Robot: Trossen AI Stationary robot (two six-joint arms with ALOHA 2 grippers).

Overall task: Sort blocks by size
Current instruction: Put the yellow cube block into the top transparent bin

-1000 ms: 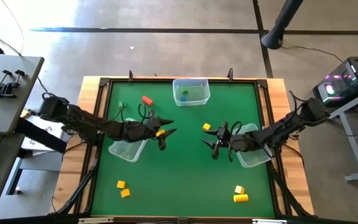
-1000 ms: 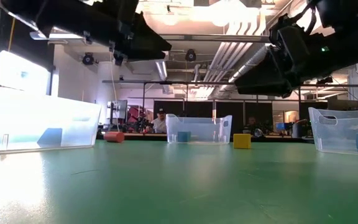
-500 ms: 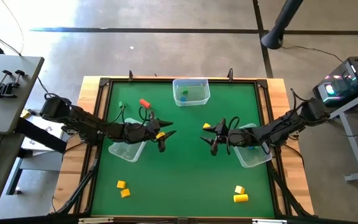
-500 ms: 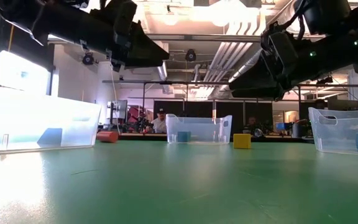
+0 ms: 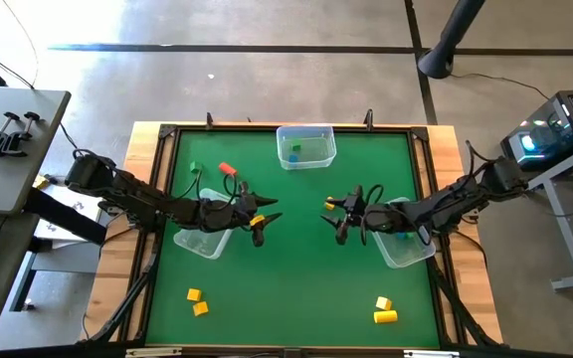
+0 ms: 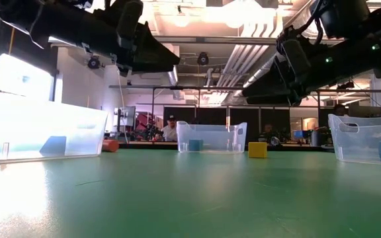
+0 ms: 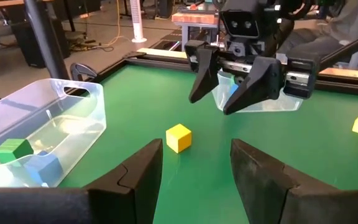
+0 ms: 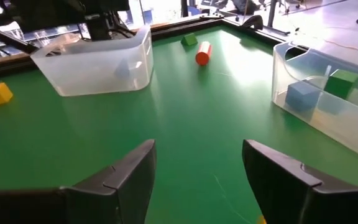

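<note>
The blocks lie scattered over the green counter [image 5: 296, 259]. A small yellow cube [image 7: 178, 137] sits right of centre, just beside the right hand [image 5: 338, 221], with bare green all around it in the left wrist view. A red-orange cylinder [image 5: 227, 168] and a green block [image 5: 195, 168] rest near the far-left corner, close together but apart. Two yellow blocks [image 5: 197, 301] sit near the near edge on the left, and two more yellow blocks [image 5: 384, 309] near the near edge on the right, one of them a longer bar. A blue block and a green block [image 8: 342, 81] lie inside the clear bin [image 5: 305, 145] at the middle of the far edge; the bin by the left side [image 5: 204, 239] and the bin by the right side [image 5: 406, 244] each show a blue piece through the wall.

The widest open stretch runs across the middle and near half of the counter.

The left hand [image 5: 260, 217] hangs above the counter left of centre, pointing toward the middle, fingers [image 7: 132, 175] spread with nothing between them. The right hand faces it from right of centre, raised off the surface, fingers [image 8: 123, 174] also spread and empty. The two hands are near each other but apart.
</note>
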